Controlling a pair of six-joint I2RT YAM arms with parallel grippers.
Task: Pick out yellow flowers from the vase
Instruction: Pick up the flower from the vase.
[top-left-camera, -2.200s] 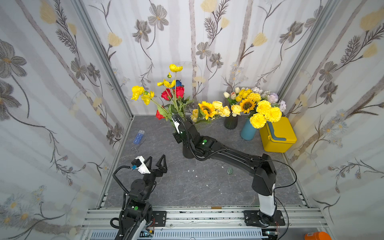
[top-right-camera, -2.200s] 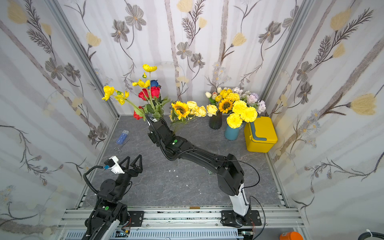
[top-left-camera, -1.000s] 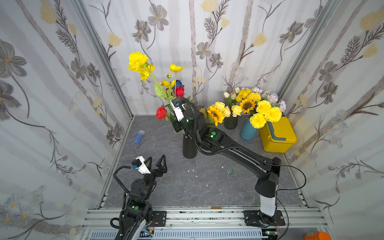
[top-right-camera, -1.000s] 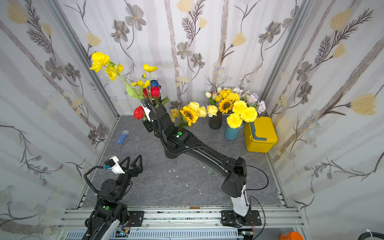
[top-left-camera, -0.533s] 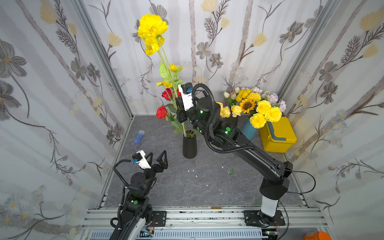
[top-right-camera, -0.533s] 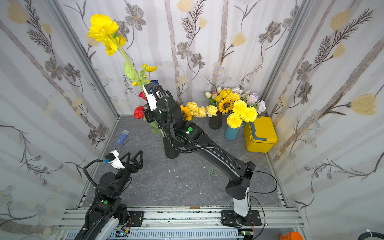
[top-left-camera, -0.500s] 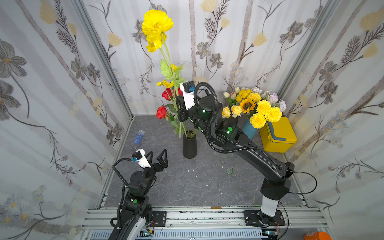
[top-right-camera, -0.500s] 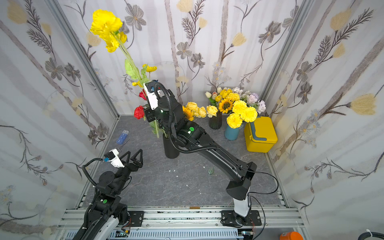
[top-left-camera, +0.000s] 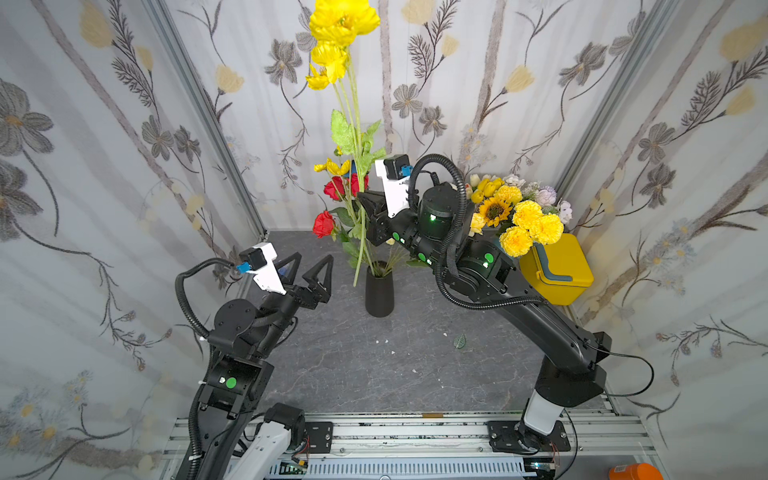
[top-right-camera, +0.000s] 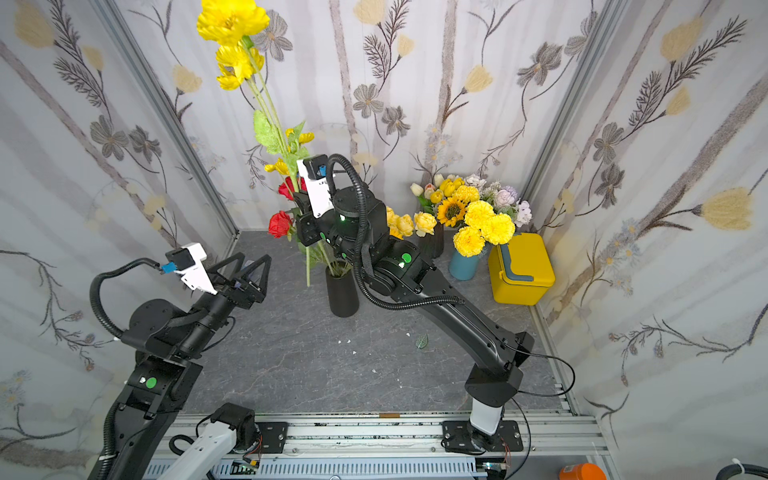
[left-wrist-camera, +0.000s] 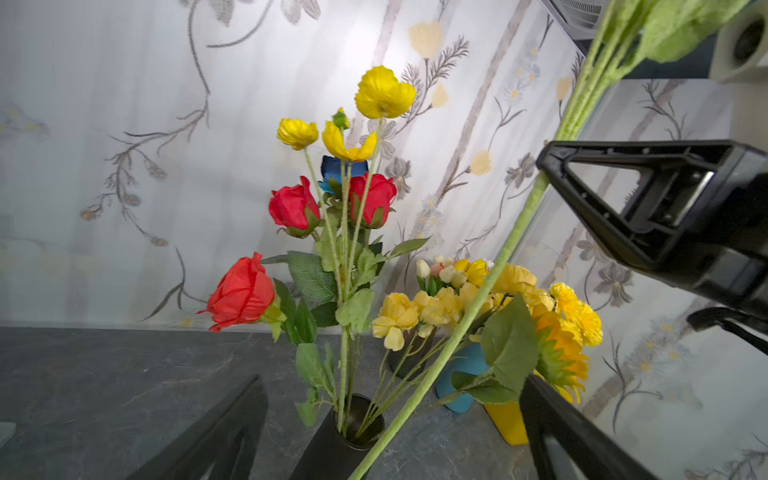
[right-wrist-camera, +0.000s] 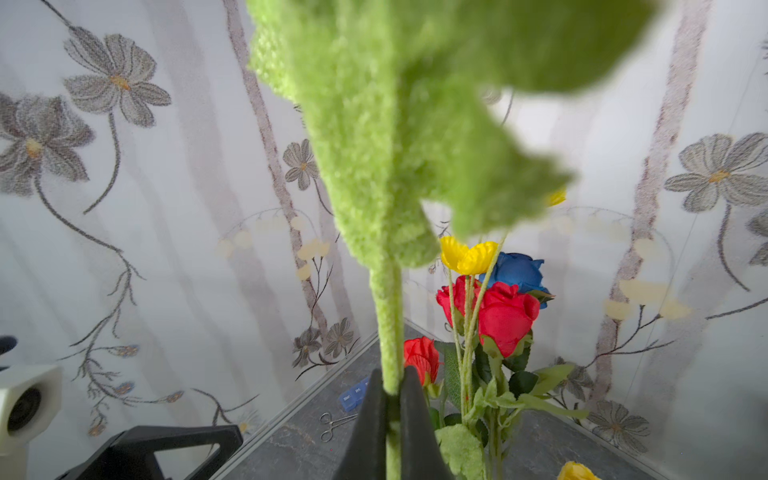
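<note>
Now the yellow flower is out, and handing it over comes next

In both top views the right gripper (top-left-camera: 363, 214) sits at centre frame, pinching the green stem (top-left-camera: 358, 253) of a tall yellow flower (top-left-camera: 343, 20) whose blooms reach the top edge. The stem's foot hangs just left of the vase (top-left-camera: 379, 297) mouth, outside it. The left gripper (top-left-camera: 313, 259) hovers left of the vase, fingers spread, holding nothing. A shorter yellow sprig (top-left-camera: 332, 167) stands in the vase among red roses (top-left-camera: 323, 223).

From the left wrist, the held stem (left-wrist-camera: 517, 224) slants from upper right to bottom centre, passing in front of the vase. The sprig (left-wrist-camera: 382, 93) tops the bouquet at centre, and the spread fingers (left-wrist-camera: 224, 440) frame the lower corners.

From the right wrist, two fingers (right-wrist-camera: 415, 424) at bottom centre are pressed onto the stem, and blurred leaves fill the top.

Judging by this, the pull-out of this flower is all but done. Next the arm needs to swing it clear of the roses and hand it to the left gripper; then the sprig wants picking
</note>
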